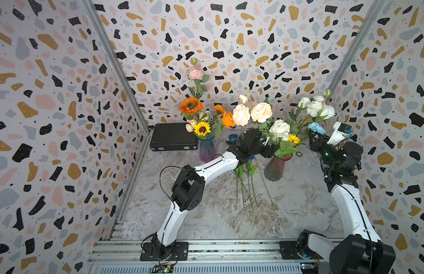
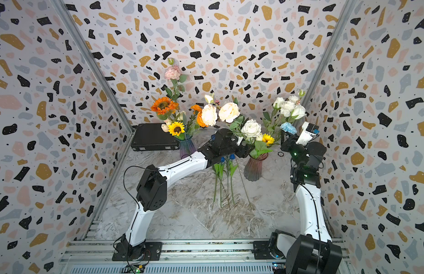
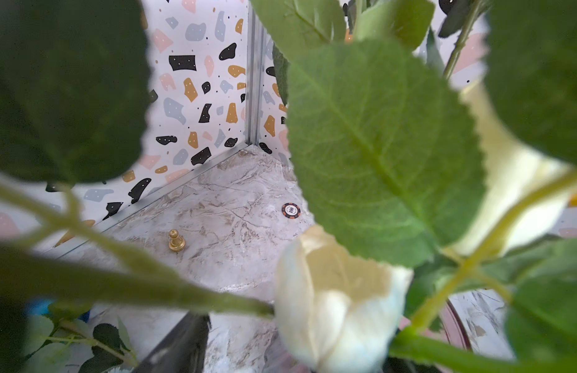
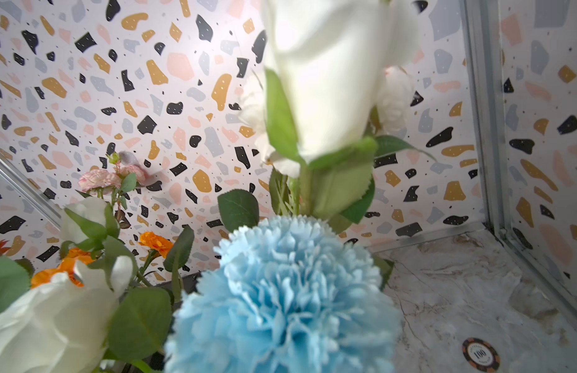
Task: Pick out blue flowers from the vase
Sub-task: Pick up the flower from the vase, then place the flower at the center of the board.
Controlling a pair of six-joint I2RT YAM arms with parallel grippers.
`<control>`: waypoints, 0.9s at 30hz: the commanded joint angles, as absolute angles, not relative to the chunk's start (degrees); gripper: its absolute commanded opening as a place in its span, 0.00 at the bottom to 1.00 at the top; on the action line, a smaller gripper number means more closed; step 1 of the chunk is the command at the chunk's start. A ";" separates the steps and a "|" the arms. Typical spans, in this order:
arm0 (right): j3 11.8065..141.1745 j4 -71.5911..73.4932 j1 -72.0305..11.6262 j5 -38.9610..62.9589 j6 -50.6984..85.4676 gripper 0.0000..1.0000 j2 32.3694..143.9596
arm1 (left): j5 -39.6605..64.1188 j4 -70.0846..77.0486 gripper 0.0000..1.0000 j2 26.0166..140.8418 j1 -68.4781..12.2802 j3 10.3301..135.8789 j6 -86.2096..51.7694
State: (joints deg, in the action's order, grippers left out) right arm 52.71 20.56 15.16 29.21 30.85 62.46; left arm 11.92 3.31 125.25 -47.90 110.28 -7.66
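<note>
While the pale blue carnation point(image 1: 316, 128) stands in the vase point(image 1: 276, 169) near the back right corner of the table point(image 1: 301, 204), its stem slants up toward the right gripper point(image 1: 312, 138), seemingly just below the head; the jaws are part open, and their grip cannot be told.

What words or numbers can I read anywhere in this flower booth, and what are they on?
"100": in the middle of the round poker chip lying on the marble tabletop; it shows in both wrist views.
Small lettering around the chip's rim: too small to read.
Black case: no label that can be read.
Nothing else carries text.
</note>
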 commanded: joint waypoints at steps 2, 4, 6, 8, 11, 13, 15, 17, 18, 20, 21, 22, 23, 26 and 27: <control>56.02 20.01 15.38 30.06 30.25 0.23 60.91 | 11.87 3.60 0.73 123.02 -47.63 110.48 -6.85; 56.72 19.26 15.38 29.97 29.84 0.23 60.36 | 11.87 3.52 0.74 122.81 -47.56 110.24 -6.81; 57.44 18.83 15.38 30.10 29.71 0.24 59.41 | 11.95 3.52 0.74 122.78 -47.64 110.13 -6.72; 59.09 17.46 15.42 30.49 29.17 0.25 58.56 | 11.87 3.13 0.74 123.04 -47.53 110.38 -6.57; 61.97 14.74 15.38 30.26 27.80 0.25 57.21 | 11.40 1.91 0.74 123.45 -47.56 111.21 -6.24; 63.86 13.05 15.38 29.99 27.04 0.25 56.23 | 10.90 1.33 0.75 123.60 -47.53 111.79 -5.99; 65.18 12.39 15.38 29.50 26.85 0.25 55.11 | 11.03 0.67 0.75 124.16 -47.57 112.55 -5.72; 66.65 11.32 15.38 29.18 26.31 0.25 54.18 | 11.29 0.10 0.75 124.62 -47.55 113.32 -5.71; 67.36 10.67 15.38 29.03 25.84 0.25 53.91 | 11.41 0.00 0.75 124.84 -47.55 113.57 -5.71; 68.40 9.51 15.38 28.92 24.99 0.25 53.66 | 11.75 -0.01 0.75 125.41 -47.59 114.14 -6.00; 68.95 8.92 15.38 28.82 24.37 0.25 53.61 | 11.91 -0.07 0.75 125.79 -47.59 114.50 -6.15; 69.23 8.50 15.38 28.75 23.86 0.25 53.40 | 12.04 -0.09 0.75 126.24 -47.57 114.92 -6.29; 69.39 8.25 15.38 28.47 23.43 0.25 53.06 | 12.13 -0.24 0.75 126.57 -47.55 115.32 -6.47; 70.86 6.13 15.38 27.34 21.59 0.25 51.79 | 12.13 -0.79 0.75 127.30 -47.55 116.03 -6.43; 71.82 5.37 15.38 27.63 21.25 0.25 51.53 | 12.00 -0.79 0.75 127.23 -47.55 115.94 -6.26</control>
